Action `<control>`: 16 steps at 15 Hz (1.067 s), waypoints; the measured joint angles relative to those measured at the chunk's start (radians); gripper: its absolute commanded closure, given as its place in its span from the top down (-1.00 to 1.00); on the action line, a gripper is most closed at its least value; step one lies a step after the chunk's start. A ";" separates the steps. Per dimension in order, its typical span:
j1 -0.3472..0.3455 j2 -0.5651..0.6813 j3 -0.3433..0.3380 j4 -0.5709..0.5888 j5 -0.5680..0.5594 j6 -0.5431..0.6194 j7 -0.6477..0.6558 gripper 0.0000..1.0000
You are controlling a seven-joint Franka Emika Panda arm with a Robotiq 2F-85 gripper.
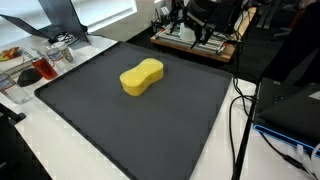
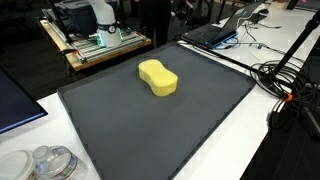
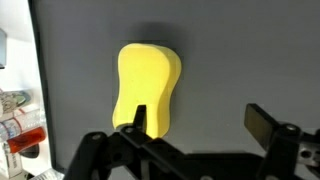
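A yellow peanut-shaped sponge (image 1: 141, 77) lies on a dark grey mat (image 1: 120, 120) and shows in both exterior views (image 2: 158, 78). In the wrist view the sponge (image 3: 148, 85) lies just beyond my gripper (image 3: 200, 120), with one fingertip in front of its near end. The gripper is open and empty, its two black fingers wide apart above the mat (image 3: 240, 50). The arm and gripper show only in part in the exterior views.
Clear plastic cups and a red item (image 1: 40, 65) stand off one mat edge. A wooden table with equipment (image 2: 95, 40) stands behind. Laptops and cables (image 2: 285, 80) lie beside the mat. Clear jars (image 2: 45, 165) sit at a near corner.
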 measured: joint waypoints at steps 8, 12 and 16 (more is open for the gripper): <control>0.135 0.311 -0.039 0.344 -0.161 -0.271 0.104 1.00; 0.142 0.447 -0.099 0.530 -0.161 -0.315 0.060 1.00; 0.103 0.534 -0.167 0.673 -0.125 -0.322 -0.045 1.00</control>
